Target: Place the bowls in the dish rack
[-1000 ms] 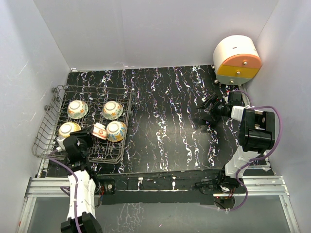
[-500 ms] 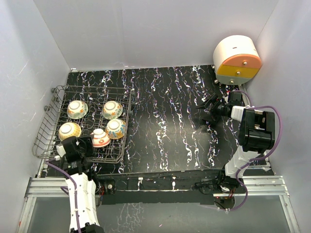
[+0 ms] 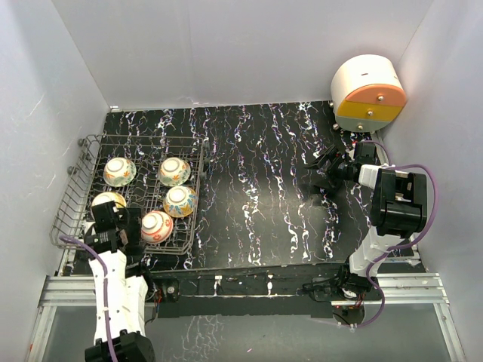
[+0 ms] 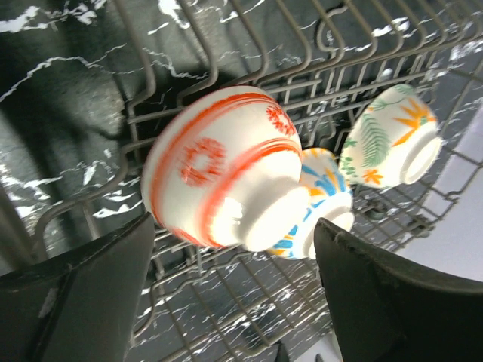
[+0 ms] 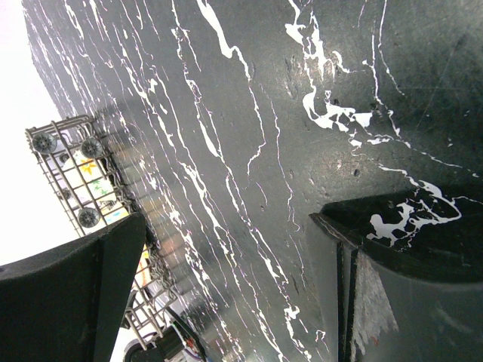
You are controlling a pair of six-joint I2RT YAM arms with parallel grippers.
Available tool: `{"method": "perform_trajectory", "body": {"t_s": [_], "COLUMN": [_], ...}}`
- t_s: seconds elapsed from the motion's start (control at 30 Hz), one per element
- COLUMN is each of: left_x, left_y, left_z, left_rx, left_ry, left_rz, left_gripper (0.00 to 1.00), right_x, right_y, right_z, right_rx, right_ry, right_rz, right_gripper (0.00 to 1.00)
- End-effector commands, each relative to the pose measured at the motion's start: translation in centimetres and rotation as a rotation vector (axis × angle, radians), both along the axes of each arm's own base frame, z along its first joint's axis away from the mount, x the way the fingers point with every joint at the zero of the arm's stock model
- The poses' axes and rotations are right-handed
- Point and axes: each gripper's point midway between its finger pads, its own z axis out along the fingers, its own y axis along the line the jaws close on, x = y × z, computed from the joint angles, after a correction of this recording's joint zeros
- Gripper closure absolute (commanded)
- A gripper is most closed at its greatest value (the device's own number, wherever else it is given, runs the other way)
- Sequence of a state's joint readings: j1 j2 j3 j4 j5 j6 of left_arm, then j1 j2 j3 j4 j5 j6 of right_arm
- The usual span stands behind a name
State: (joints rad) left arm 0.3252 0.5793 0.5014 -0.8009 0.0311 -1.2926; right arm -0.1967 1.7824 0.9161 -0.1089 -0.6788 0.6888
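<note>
The dish rack (image 3: 198, 172) sits on the left side of the black, white-veined table (image 3: 264, 196), and all five bowls are inside it. Two bowls (image 3: 120, 170) (image 3: 174, 170) lie in the far row. A blue-and-yellow bowl (image 3: 180, 200) lies nearer, and another bowl (image 3: 103, 200) lies at the left, partly hidden behind the left arm. The red-orange bowl (image 4: 219, 177) lies upside down among the wires at the near end, foot ring toward the wrist camera and just beside the blue-and-yellow one.

The left gripper (image 4: 232, 230) hangs over the rack's near edge with its fingers (image 4: 75, 294) spread wide. The red-orange bowl lies just beyond them, ungripped, and whether a fingertip brushes its rim cannot be told.

Well apart, near the right wall, the right gripper (image 3: 321, 170) hovers low over bare table, its fingers (image 5: 68, 302) parted around nothing. A purple cable (image 3: 423, 219) loops about that arm. In the far right corner stands a round container (image 3: 368, 94), white with orange and yellow bands.
</note>
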Motion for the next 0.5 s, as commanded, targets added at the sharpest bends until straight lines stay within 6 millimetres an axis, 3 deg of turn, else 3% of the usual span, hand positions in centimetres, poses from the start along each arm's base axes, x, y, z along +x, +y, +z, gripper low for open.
{"method": "perform_trajectory", "body": {"t_s": [0.0,0.2,0.33,0.47], "left_x": [-2.4,-2.0,-0.1,2.7], "left_y": [-0.9,-0.9,-0.8,-0.2], "left_z": [-0.1,1.6,4.2,7.1], "left_rx": [-0.015,-0.005,0.009,0.04], "left_ry": [0.129,0.126,0.062,0.0], "left_rz": [-0.066,-0.107,-0.15,-0.199], "left_gripper": [0.05,0.03,0.03,0.03], "right_x": [-1.1,-0.9,-0.3,1.4], "right_y": [-0.8,-1.0,-0.9,0.9], "right_z": [-3.0,-2.5,-1.4,0.8], "right_rx": [-0.075,-0.09,-0.102,-0.122], "right_ry": [0.073,0.055,0.031,-0.027], "right_rz": [-0.026,-0.024,-0.009,0.039], "right_gripper": [0.09,0.09,0.02,0.02]}}
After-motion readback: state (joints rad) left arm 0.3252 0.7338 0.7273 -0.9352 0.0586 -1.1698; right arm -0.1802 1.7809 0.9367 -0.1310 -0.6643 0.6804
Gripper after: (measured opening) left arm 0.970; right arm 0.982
